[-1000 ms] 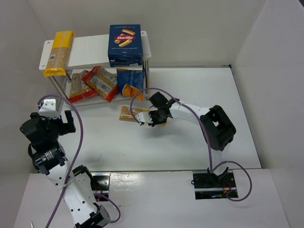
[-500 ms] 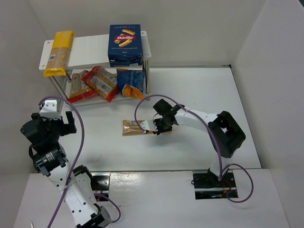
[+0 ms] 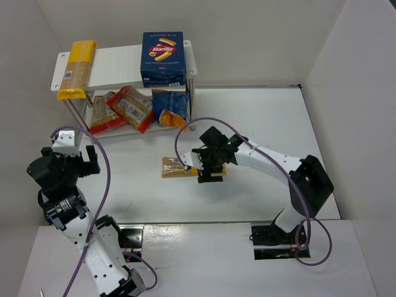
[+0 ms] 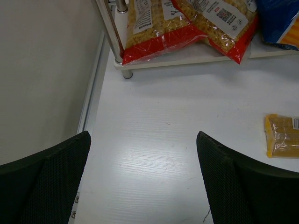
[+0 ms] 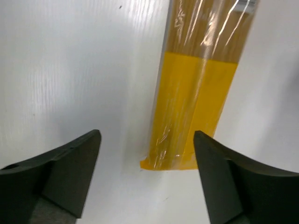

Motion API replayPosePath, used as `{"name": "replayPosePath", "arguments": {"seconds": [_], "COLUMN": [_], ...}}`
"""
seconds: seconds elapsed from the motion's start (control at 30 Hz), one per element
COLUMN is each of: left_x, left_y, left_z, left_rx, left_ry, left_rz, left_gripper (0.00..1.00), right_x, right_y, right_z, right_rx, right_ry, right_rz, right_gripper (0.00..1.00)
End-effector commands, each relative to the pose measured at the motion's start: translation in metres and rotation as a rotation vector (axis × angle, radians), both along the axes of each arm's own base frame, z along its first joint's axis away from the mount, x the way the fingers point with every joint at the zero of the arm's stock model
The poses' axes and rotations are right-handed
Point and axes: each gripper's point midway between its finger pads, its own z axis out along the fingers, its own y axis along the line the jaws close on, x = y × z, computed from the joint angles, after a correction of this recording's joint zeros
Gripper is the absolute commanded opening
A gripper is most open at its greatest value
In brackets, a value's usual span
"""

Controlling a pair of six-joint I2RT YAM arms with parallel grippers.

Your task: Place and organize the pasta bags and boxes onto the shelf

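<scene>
The white two-tier shelf (image 3: 117, 60) stands at the back left. Its top board carries a yellow spaghetti bag (image 3: 75, 68) and the dark blue Barilla box (image 3: 163, 59). Two red-orange bags (image 3: 133, 107) and a blue bag (image 3: 170, 106) lie on the lower board. Another yellow spaghetti bag (image 3: 174, 166) lies flat on the table in front of the shelf. My right gripper (image 3: 202, 166) hovers open over its right end (image 5: 194, 107), fingers on either side, not touching it. Near the left wall my left gripper (image 3: 69, 156) is open and holds nothing.
White walls enclose the table on the left, back and right. In the left wrist view a metal shelf leg (image 4: 114, 42) stands close to the left wall, with the red-orange bags (image 4: 159, 28) just behind it. A purple cable (image 3: 185, 127) loops above the right arm.
My right gripper, shut on the spaghetti bag a second ago, dragged it a little nearer and to the right, then opened and let it go on the table. The left arm stayed still.
</scene>
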Motion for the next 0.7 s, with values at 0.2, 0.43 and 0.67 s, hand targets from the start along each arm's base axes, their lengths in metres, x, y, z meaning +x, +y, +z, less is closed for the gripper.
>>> {"name": "replayPosePath", "arguments": {"seconds": [0.2,0.43,0.67], "left_x": [0.003,0.003,0.005], "left_y": [-0.004,-0.004,-0.005], "left_z": [0.009,0.009,0.007], "left_rx": [0.042,0.042,0.043], "left_ry": [-0.037,-0.037,-0.03], "left_rz": [-0.049,-0.049,-0.06], "left_gripper": [0.99,0.99,0.99], "right_x": [0.013,0.023,0.052], "right_y": [0.051,0.056,0.053], "right_z": [-0.04,-0.034,-0.016], "right_rx": [0.073,0.148,0.211], "right_ry": [0.159,0.131,0.051], "right_rz": [-0.043,-0.046,-0.089], "right_gripper": [1.0,1.0,1.0]}}
